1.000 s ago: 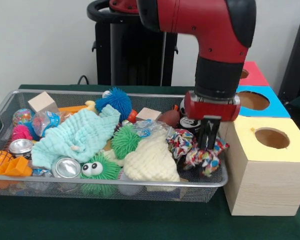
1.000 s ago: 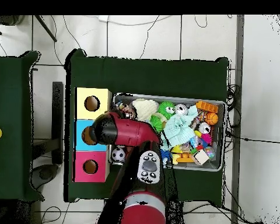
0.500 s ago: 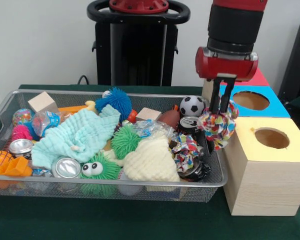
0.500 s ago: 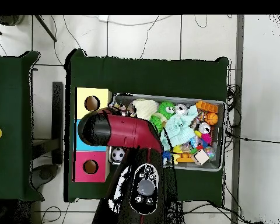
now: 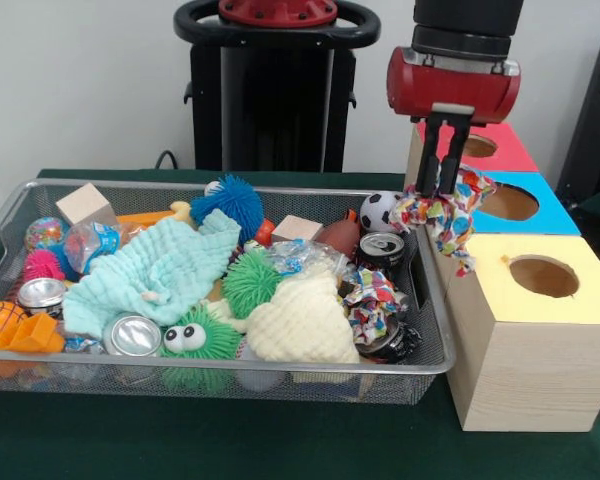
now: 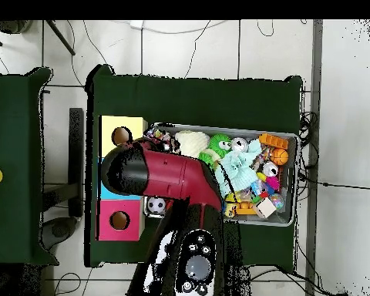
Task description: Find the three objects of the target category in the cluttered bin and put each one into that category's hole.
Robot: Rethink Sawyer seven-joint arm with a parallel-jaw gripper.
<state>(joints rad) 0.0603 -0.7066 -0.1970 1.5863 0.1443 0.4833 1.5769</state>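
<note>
**Patterned cloth hangs loose at the bin's edge**

Gripper is pinched on the patterned cloth, holding it over the wire bin rim, at 10 o'clock from the yellow box's hole. Trailing folds could snag that rim or drape across the hole instead of dropping in. A soccer ball, a can and a second patterned cloth crowd underneath; blue box stands at 3 o'clock.

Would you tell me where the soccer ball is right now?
In the front view, the soccer ball sits at the bin's far right, behind the drink can, left of the hanging patterned cloth.
</note>
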